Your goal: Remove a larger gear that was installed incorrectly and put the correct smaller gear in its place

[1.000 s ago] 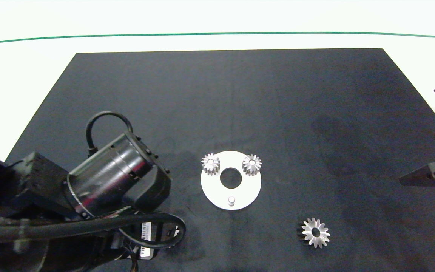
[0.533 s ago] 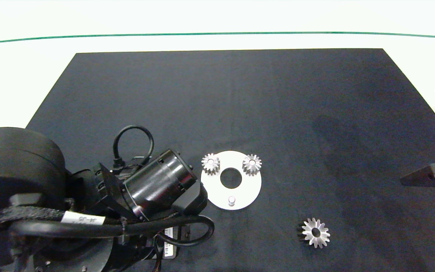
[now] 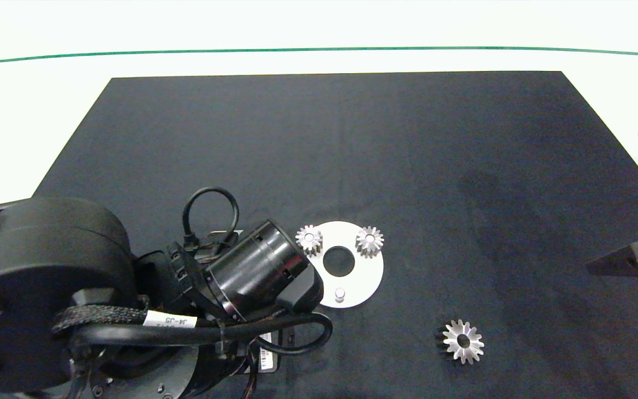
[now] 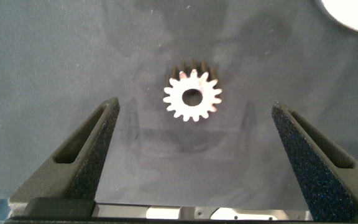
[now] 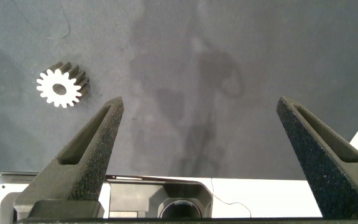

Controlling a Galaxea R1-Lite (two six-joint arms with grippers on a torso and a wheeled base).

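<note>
– Looking down from above, what blocks us most?

– Our left arm (image 3: 130, 310). Its dark, glossy bulk and looped cables cover the near left of the black mat (image 3: 352, 144) and overlap the edge of the white disc (image 3: 371, 271).

– And on that disc?

– We see two bright silvery gears (image 3: 369, 241) with narrow pointed teeth seated at its far side, a round centre hole (image 3: 339, 261), and a bare little peg (image 3: 340, 292) at the near side.

– Where is the larger gear?

– The larger gear (image 3: 462, 341) lies flat on the mat, apart from the disc, bright, with long pointed teeth.

– And the smaller gear?

– Hidden from above by our arm. From the wrist, the smaller gear (image 4: 192, 96) lies flat on the felt-like mat ahead of the left gripper (image 4: 196, 106), whose rough-faced fingers are spread wide with nothing in them.

– The other side?

– Our right gripper (image 5: 199, 102) sits at the mat's right edge, fingers equally wide apart, gripping nothing.
</note>
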